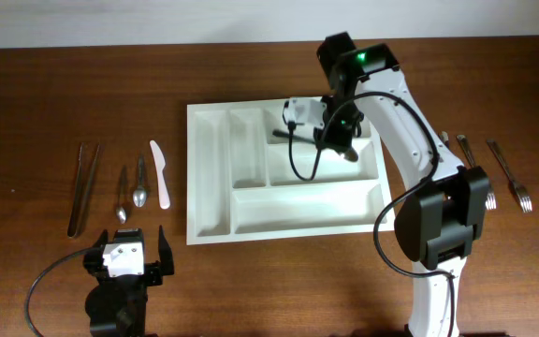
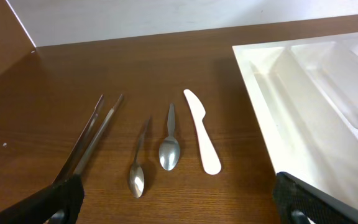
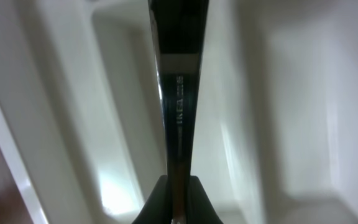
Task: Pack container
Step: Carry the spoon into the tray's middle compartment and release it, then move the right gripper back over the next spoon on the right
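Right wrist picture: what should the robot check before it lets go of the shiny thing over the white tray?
1. Right pincer shut on the metal utensil: ok.
2. Utensil is above the tray, not the table: ok.
3. Compartment under it is empty: cannot tell, the arm hides part.
4. Utensil touches the tray floor: no.
5. Left pincer open and apart from the tray: ok.
6. Spoons and white knife lie on the table left of the tray: ok.
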`<action>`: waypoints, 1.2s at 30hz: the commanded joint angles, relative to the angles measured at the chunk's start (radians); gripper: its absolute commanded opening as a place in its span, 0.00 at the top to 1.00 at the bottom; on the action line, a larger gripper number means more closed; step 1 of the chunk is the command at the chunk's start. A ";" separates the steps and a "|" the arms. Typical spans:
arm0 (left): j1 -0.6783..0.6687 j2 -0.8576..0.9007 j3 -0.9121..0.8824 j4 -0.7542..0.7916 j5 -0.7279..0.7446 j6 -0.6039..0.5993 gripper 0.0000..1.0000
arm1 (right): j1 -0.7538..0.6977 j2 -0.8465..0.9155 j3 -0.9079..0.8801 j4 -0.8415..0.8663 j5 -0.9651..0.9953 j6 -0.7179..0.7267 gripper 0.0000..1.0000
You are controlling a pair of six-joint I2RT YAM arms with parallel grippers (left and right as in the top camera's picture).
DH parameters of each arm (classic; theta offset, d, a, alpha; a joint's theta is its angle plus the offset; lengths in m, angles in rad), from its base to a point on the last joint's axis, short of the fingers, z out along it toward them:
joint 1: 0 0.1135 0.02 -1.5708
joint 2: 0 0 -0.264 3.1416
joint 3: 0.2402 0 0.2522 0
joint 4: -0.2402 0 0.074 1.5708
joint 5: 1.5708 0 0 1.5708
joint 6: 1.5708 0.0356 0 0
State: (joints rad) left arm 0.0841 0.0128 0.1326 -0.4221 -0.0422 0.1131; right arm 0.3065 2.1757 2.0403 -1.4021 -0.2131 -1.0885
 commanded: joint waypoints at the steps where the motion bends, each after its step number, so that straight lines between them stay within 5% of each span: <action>1: -0.006 -0.007 -0.008 0.002 -0.010 0.016 0.01 | -0.001 -0.026 -0.081 0.024 -0.030 -0.087 0.96; 16: -0.006 -0.007 -0.008 0.002 -0.010 0.016 0.01 | -0.055 -0.025 -0.269 0.225 -0.031 -0.082 0.96; 20: -0.006 -0.007 -0.008 0.001 -0.010 0.016 0.01 | -0.060 -0.026 -0.253 0.229 -0.031 0.010 0.42; 24: -0.006 -0.007 -0.008 0.002 -0.010 0.016 0.01 | -0.060 -0.027 -0.109 0.220 0.014 0.367 0.26; 32: -0.006 -0.007 -0.008 0.002 -0.010 0.016 0.01 | -0.167 -0.027 0.271 -0.083 0.327 0.681 0.17; 36: -0.006 -0.007 -0.008 0.002 -0.010 0.016 0.01 | -0.291 -0.026 0.292 -0.147 0.326 0.760 0.29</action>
State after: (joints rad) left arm 0.0841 0.0128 0.1326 -0.4221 -0.0422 0.1131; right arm 0.1097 2.1605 2.3173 -1.5227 0.0544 -0.4538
